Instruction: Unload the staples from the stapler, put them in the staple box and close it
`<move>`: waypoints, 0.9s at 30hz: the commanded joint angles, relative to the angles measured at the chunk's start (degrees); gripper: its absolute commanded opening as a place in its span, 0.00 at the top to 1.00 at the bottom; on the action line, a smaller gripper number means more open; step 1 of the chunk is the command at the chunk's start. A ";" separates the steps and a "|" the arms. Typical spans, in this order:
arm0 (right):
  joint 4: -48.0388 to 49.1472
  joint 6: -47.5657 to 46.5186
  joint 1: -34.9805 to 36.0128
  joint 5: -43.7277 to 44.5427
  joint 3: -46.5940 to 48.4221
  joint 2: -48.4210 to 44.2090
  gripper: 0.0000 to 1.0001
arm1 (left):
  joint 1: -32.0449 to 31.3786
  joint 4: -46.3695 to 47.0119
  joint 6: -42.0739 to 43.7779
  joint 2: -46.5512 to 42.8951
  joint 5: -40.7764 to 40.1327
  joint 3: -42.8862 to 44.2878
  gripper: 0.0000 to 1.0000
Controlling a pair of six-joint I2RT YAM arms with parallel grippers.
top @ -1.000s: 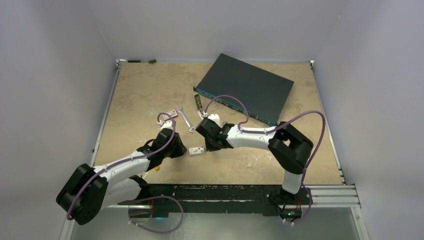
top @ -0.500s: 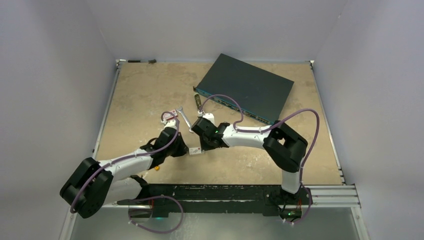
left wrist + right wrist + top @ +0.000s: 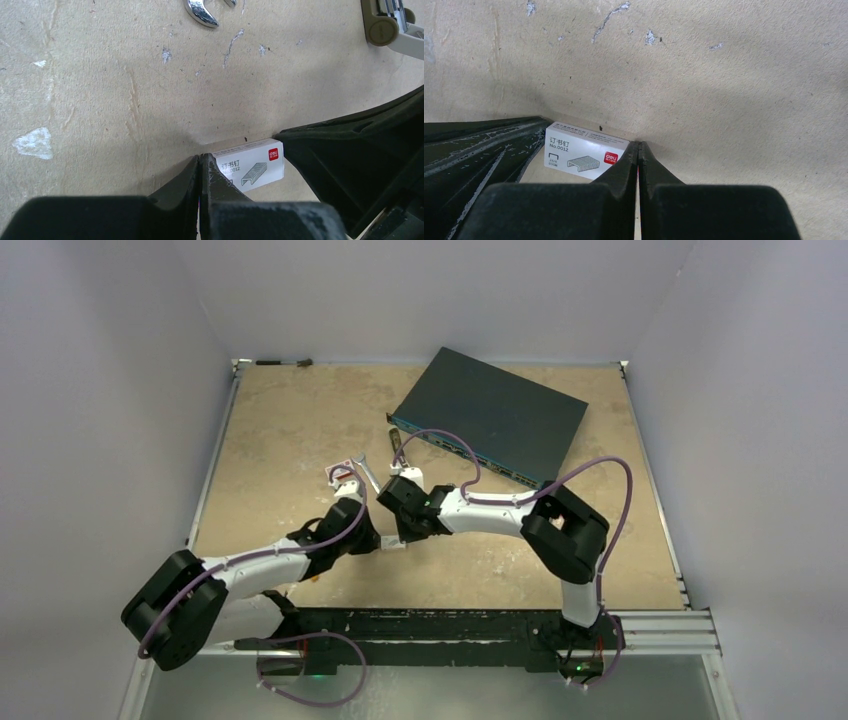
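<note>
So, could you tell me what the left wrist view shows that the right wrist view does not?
Only the left wrist view shows the wrench head and one end of the stapler, both at its top edge. Both views show the left tool with its fingers shut. Both show the right tool, also shut; the right wrist view adds no other object. Both show the small white box, printed with a staple picture, lying on the table right beside the fingertips.
</note>
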 commanded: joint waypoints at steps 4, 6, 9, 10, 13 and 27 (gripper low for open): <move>0.67 2.55 1.24 -1.53 -1.16 -2.26 1.00 | -1.83 -7.45 -2.08 -1.14 -2.56 1.39 1.00; -0.18 2.76 0.96 -0.06 -2.50 -3.04 1.00 | -1.83 -9.08 -2.10 -2.32 -3.68 1.64 0.99; -0.69 3.11 0.69 0.80 -4.40 -4.21 1.00 | -1.82 -10.53 -1.88 -2.05 -4.41 2.27 0.97; -0.66 3.33 0.70 0.81 -4.96 -4.53 1.00 | -1.84 -10.62 -1.80 -1.82 -4.44 2.37 0.97; -0.32 3.75 0.65 0.43 -6.09 -5.32 1.00 | -1.82 -10.12 -1.84 -1.25 -4.01 2.30 0.97; 8.17 3.30 0.88 -5.69 -3.72 -2.99 1.00 | -3.08 -4.26 -4.03 1.63 1.02 1.24 0.97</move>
